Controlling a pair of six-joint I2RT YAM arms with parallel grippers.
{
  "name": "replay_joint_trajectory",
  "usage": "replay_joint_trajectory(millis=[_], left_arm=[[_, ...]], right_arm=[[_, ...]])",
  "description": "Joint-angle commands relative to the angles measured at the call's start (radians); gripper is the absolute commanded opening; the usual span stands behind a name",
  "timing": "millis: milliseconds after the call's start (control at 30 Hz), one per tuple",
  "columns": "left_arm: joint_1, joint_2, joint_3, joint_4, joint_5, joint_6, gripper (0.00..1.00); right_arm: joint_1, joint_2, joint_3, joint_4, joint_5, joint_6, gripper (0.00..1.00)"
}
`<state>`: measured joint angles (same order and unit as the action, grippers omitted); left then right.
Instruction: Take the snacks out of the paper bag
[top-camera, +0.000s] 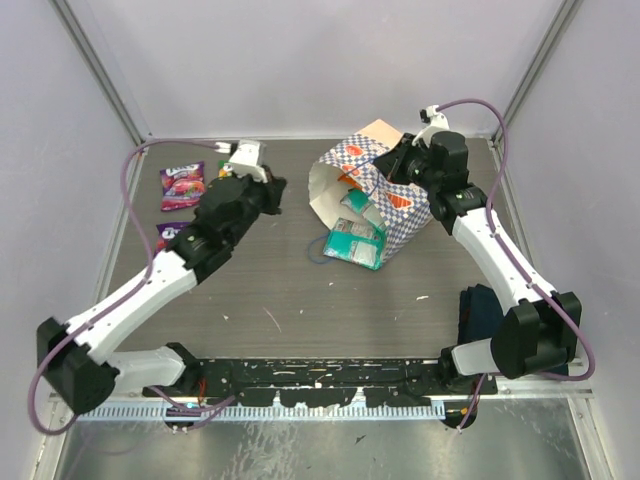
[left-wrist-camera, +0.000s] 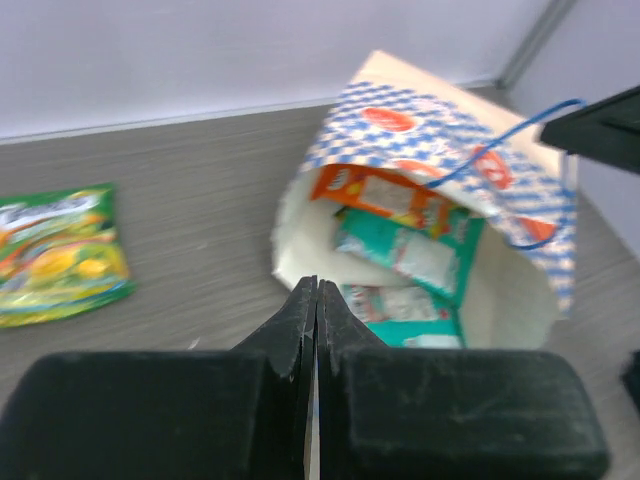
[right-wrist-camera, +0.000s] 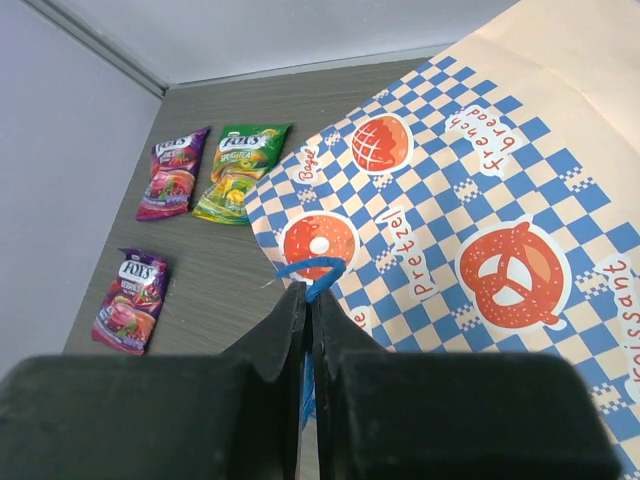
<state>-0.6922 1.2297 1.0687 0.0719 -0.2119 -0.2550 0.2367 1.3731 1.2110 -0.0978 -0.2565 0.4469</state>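
Right gripper (right-wrist-camera: 308, 295) fingers clamp the thin blue cord handle (right-wrist-camera: 311, 268) of the checkered tan paper bag (right-wrist-camera: 470, 180). Left gripper (left-wrist-camera: 316, 290) fingers are together, empty, facing its open mouth.

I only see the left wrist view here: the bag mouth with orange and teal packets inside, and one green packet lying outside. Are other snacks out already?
Observer: Yes. The right wrist view shows a purple packet beside the green packet, and a second purple packet lying apart from them.
Operator: Is anything holding the bag?
Observer: The right gripper is shut on the blue cord handle of the paper bag.
Operator: Anything besides bag and snacks around?
Observer: In the top view, a dark blue cloth lies beside the right arm, near its base.
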Motion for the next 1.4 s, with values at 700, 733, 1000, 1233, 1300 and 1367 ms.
replay_joint_trajectory(millis=[700, 733, 1000, 1233, 1300, 1367], left_arm=[[-0.019, 0.373, 0.115, -0.238, 0.316, -0.079, 0.74], [-0.031, 0.430, 0.142, -0.227, 0.333, -0.090, 0.75], [-0.026, 0.710, 0.251, -0.135, 0.366, -0.145, 0.44], [0.013, 0.728, 0.220, -0.072, 0.385, -0.168, 0.44], [0.026, 0.720, 0.198, -0.053, 0.427, -0.180, 0.45], [0.040, 0.696, 0.159, -0.013, 0.457, -0.191, 0.47]], right_arm=[[-0.006, -0.003, -0.012, 0.091, -0.040, 0.061, 0.01], [-0.007, -0.005, -0.014, 0.091, -0.038, 0.060, 0.01], [-0.007, -0.014, -0.034, 0.097, -0.041, 0.045, 0.01], [-0.007, -0.005, -0.044, 0.106, -0.050, 0.033, 0.01], [-0.007, 0.000, -0.047, 0.110, -0.056, 0.034, 0.01], [-0.007, 0.003, -0.050, 0.114, -0.061, 0.034, 0.01]])
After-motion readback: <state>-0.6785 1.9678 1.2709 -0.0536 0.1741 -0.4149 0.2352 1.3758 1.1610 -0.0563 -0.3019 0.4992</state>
